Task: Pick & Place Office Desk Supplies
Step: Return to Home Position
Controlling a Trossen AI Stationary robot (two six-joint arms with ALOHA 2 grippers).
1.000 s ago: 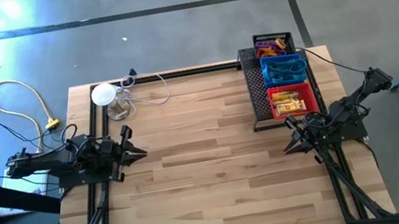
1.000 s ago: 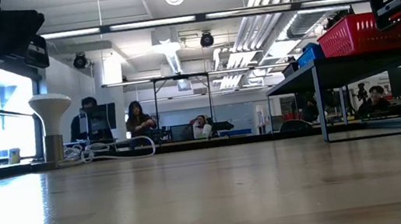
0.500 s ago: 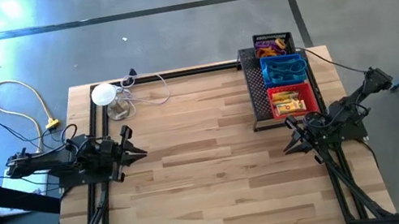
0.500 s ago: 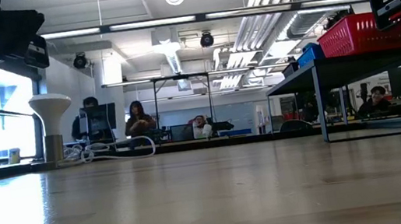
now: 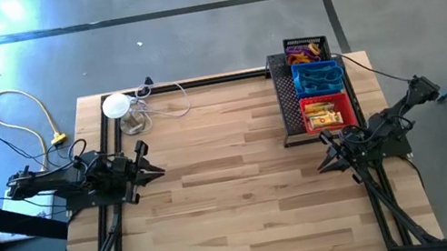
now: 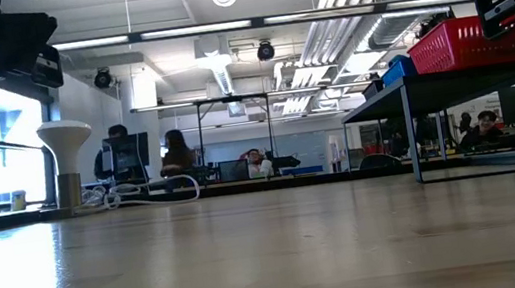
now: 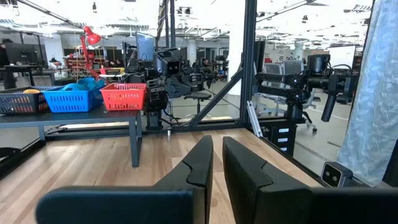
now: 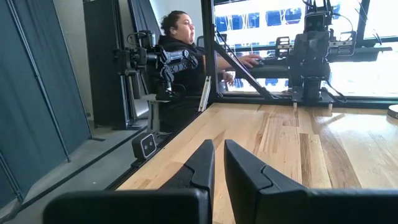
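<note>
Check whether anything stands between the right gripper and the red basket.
Nothing visible does. The right gripper hangs over the table just off the shelf's end, and the red basket sits on that end, raised above the table.

Red basket, blue basket, black basket, in row
</note>
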